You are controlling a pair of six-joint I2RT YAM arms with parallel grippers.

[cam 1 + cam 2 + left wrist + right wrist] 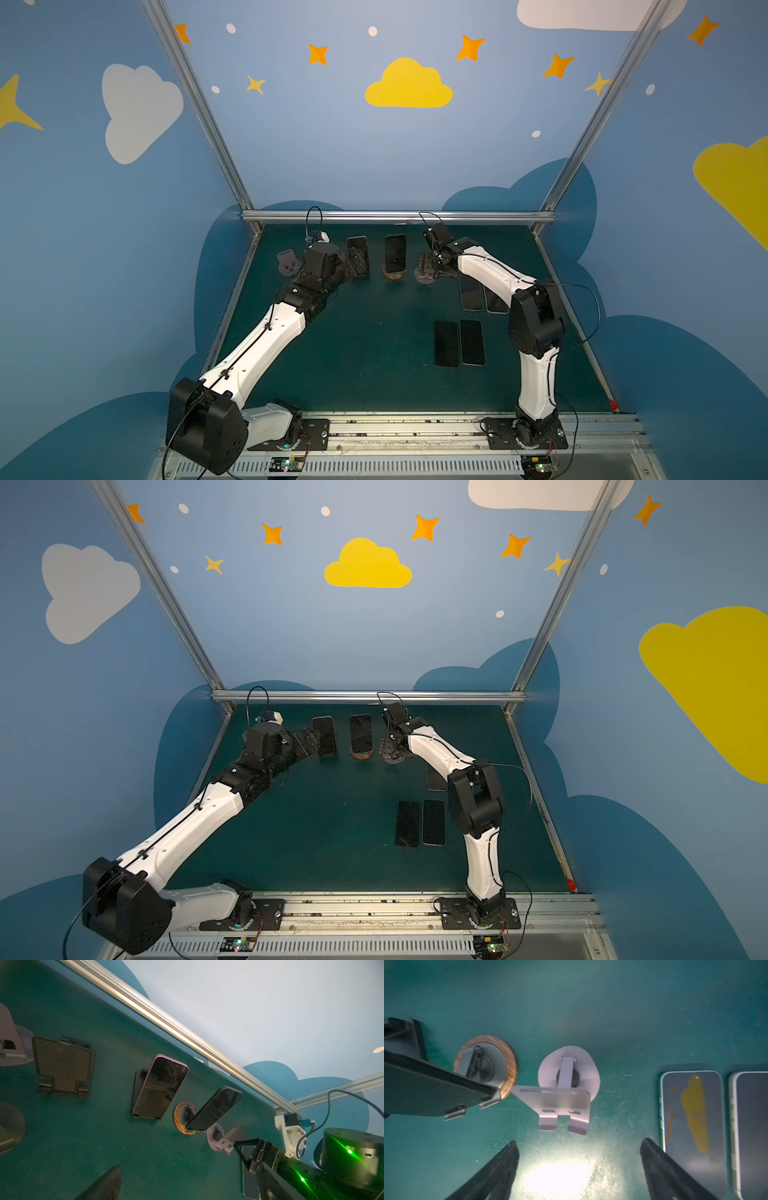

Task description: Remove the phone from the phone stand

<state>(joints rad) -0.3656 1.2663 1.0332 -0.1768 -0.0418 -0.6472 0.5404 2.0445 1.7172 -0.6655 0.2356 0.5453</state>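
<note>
Two phones stand on stands at the back of the table. A pink-edged phone (358, 253) (160, 1088) leans on a black stand (138, 1084). A black phone (395, 251) (215, 1109) (425, 1093) leans on a wood-rimmed stand (392, 274) (510, 1072). My left gripper (353, 262) is open just left of the pink-edged phone, holding nothing. My right gripper (428, 266) (578, 1141) hangs open above an empty lilac stand (564, 1103), to the right of the black phone, with only bare table between its fingers.
Several phones lie flat on the green table (332, 353): two at the right (471, 293) (693, 1118) and two nearer the front (446, 343) (472, 341). Another lilac stand (288, 262) and an empty black stand (62, 1066) sit at the left. An aluminium rail (395, 216) borders the back.
</note>
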